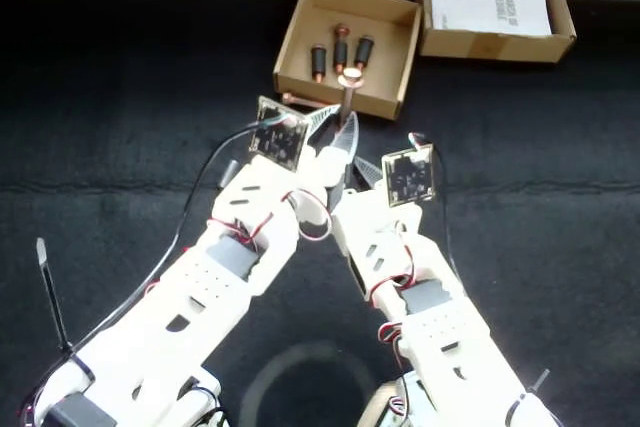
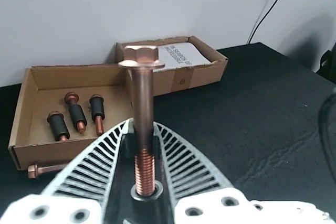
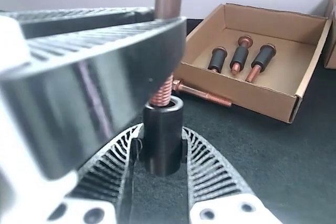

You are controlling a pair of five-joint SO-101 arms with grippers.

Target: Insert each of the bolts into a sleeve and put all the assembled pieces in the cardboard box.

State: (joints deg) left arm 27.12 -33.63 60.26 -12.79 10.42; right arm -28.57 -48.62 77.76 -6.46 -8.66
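Right wrist view is showing the right gripper (image 3: 161, 153) clamping the black sleeve (image 3: 163, 124) upright near the box (image 3: 247, 95), while the left gripper (image 2: 142, 129) is pinching the copper bolt (image 2: 142, 93) low on its shank, threads entering the sleeve. Stiff, smooth metal, probably slippery; holding the shank is looking sensible.
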